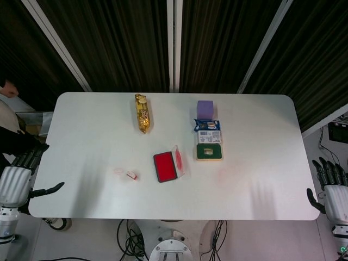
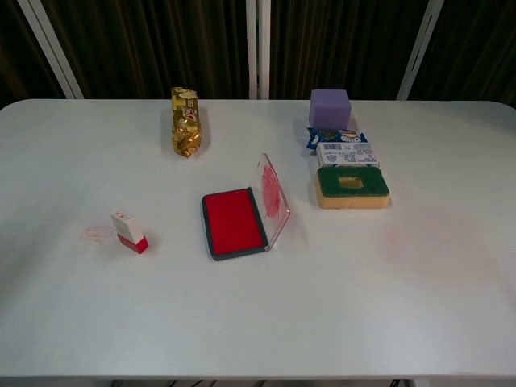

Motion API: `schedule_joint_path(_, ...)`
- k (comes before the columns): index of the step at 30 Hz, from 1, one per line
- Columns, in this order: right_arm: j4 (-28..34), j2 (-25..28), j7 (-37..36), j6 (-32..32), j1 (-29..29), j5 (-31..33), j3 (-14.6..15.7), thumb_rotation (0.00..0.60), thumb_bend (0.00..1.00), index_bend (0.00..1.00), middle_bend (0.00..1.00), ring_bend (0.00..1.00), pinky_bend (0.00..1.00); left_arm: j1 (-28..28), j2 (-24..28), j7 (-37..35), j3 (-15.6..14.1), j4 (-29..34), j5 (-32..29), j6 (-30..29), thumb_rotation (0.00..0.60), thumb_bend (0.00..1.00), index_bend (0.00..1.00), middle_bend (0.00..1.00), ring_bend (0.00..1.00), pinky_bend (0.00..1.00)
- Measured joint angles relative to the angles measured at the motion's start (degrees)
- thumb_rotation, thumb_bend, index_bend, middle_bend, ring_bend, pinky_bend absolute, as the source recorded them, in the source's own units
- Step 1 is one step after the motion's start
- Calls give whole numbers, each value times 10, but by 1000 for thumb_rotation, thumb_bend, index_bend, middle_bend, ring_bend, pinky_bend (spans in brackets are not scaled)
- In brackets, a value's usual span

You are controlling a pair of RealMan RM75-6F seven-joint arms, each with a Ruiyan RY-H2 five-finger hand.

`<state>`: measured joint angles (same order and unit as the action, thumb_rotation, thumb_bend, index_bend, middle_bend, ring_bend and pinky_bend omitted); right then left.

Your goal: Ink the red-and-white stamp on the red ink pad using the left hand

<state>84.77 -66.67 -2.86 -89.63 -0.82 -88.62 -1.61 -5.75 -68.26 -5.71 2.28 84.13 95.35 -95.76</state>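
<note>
One boxy stamp (image 2: 129,230) beside flat rectangular pad (image 2: 234,221).

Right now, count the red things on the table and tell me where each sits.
2. The red ink pad lies open near the table's middle, its clear lid tilted up. The red-and-white stamp stands apart to its left. Nothing seems hidden.
</note>
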Motion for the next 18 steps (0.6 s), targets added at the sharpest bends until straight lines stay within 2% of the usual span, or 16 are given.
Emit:
schedule_joint_path(2, 2, 0, 2, 0, 1, -1, 0, 600, 321, 0, 0, 0, 0, -3, -8, -1, 2, -14, 16, -16, 600, 204, 145, 307, 815, 915)
schedule_joint_path(5, 3, 2, 8, 2, 2, -3, 0, 600, 322, 0, 0, 0, 0, -13, -11, 0, -2, -20, 28, -4, 600, 221, 164, 329, 857, 938)
schedule_joint_path(10, 8, 6, 12, 1, 1, 2, -3, 600, 322, 0, 0, 0, 0, -54, -7, 14, -17, -23, 67, 66, 600, 220, 240, 332, 871, 941)
schedule_joint_path(14, 14, 8, 16, -3, 0, 1, -5, 600, 322, 0, 0, 0, 0, -94, -9, 19, -25, -24, 87, 122, 600, 220, 247, 315, 882, 951)
schedule_joint_path(18, 19, 11, 18, -5, -1, 2, -5, 600, 322, 0, 0, 0, 0, -135, -34, 16, -27, -40, 93, 175, 600, 220, 244, 285, 882, 951)
